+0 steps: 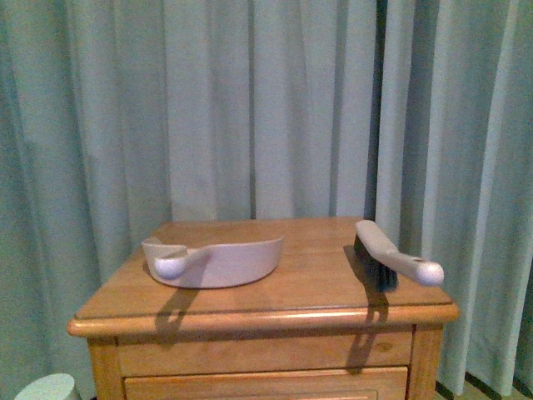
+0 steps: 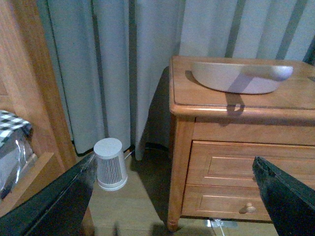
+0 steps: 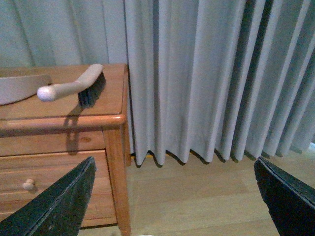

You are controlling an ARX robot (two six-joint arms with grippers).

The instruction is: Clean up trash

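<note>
No trash shows in any view. A pinkish dustpan (image 1: pixel 215 260) lies on the wooden nightstand (image 1: pixel 275 312), left of centre, its round-ended handle toward me. A matching brush (image 1: pixel 391 256) with dark bristles lies near the right edge. Neither arm appears in the front view. My left gripper (image 2: pixel 174 196) hangs open, low beside the nightstand's left front, facing its drawers; the dustpan (image 2: pixel 236 77) sits above. My right gripper (image 3: pixel 172 196) is open over bare floor to the right of the nightstand, well below the brush (image 3: pixel 74 86). Both hold nothing.
Grey curtains (image 1: pixel 275 108) hang behind and beside the nightstand. A small white ribbed bin (image 2: pixel 110 163) stands on the floor left of it. A wooden frame (image 2: pixel 29 98) with checked fabric is at the far left. Wooden floor (image 3: pixel 197 191) lies to the right.
</note>
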